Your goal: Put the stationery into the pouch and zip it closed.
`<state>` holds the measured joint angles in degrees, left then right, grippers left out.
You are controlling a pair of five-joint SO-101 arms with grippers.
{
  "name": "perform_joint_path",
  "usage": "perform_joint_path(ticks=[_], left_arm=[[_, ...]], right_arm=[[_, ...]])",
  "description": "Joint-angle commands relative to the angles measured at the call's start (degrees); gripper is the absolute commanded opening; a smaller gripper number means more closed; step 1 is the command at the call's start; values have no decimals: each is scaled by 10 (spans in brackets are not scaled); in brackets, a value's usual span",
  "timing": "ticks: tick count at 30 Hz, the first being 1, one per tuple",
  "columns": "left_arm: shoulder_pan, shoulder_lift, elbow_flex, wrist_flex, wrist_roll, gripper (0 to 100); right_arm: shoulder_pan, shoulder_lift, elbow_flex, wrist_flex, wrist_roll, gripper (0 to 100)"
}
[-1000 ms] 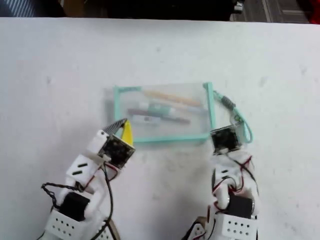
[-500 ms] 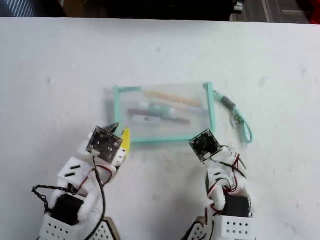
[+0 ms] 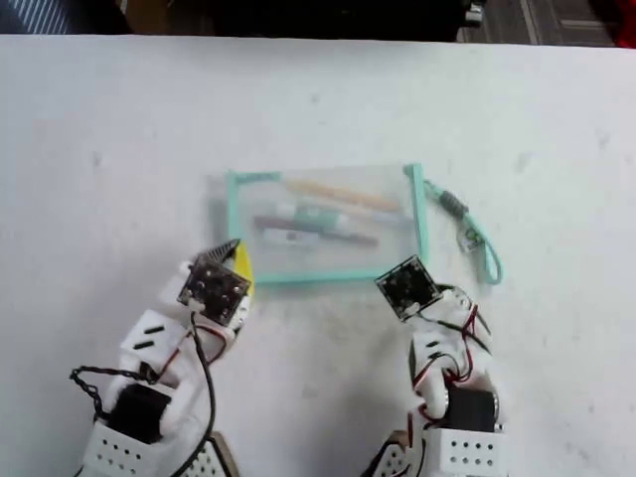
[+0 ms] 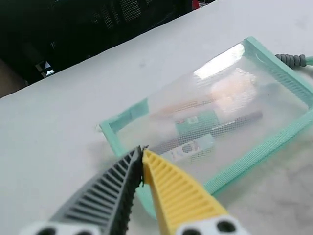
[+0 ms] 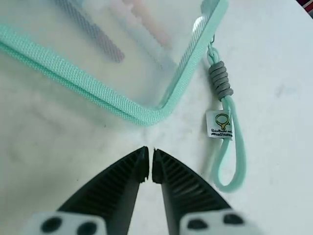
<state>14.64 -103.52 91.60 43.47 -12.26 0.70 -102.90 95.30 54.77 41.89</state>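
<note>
A clear mesh pouch (image 3: 323,224) with mint-green edging lies flat mid-table, with pens and other stationery (image 3: 318,221) inside it. Its mint wrist strap (image 3: 475,238) with a grey knot trails off the right end. My left gripper (image 3: 237,256) is shut, its grey and yellow tips just off the pouch's near left corner (image 4: 142,152). My right gripper (image 5: 149,155) is shut too, hovering over bare table a short way from the pouch's near right corner (image 5: 146,117), beside the strap (image 5: 227,142). Neither gripper holds anything.
The white table (image 3: 119,129) stretches out bare around the pouch on all sides. A dark edge and room clutter run along the far side (image 3: 298,15). Both arm bodies stand at the near edge.
The right arm shifted left from the pouch's near right corner along the near edge. The left arm pulled back slightly, then shifted forward again; its jaws opened, then shut again.
</note>
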Motion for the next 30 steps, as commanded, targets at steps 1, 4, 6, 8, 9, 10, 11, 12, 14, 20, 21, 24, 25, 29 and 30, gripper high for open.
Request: perform_joint_path(ticks=[1,4,6,8,9,10,11,12,14,20,21,24,25,29,30], left_arm=[[-1,-9,-5,-30,-4,24],[-4,-9,-5,-30,-6,24],[-5,-9,-3,-29,-17,24],[-12,-9,-3,-29,-34,24],[-16,-9,-3,-29,-35,24],[-20,-9,-3,-29,-35,24],[-21,-9,-4,-29,-35,24],[-20,-9,-5,-28,-35,24],[-19,-9,-12,-17,-35,24],[3,-8,-109,85,-19,24],[3,-7,-123,93,-20,24],[-1,-7,-163,117,-20,24],[-2,-6,-176,131,-20,24],[-28,22,-198,138,-20,24],[-33,44,-199,129,-20,24]], right_arm=[[-6,-1,-49,0,2,17],[-7,-1,-96,30,-28,17],[-8,-1,-119,47,-38,18],[-8,0,-125,52,-40,18],[-8,0,-125,53,-40,18],[-8,0,-124,54,-40,18],[-8,0,-124,58,-41,18],[-8,0,-127,65,-41,18],[-8,0,-139,77,-41,18],[-8,66,-235,102,-42,18],[-8,98,-257,102,-42,17],[-8,218,-327,102,-54,17],[-8,262,-350,102,-56,17],[-6,420,-424,102,-75,17],[-6,451,-438,102,-84,18]])
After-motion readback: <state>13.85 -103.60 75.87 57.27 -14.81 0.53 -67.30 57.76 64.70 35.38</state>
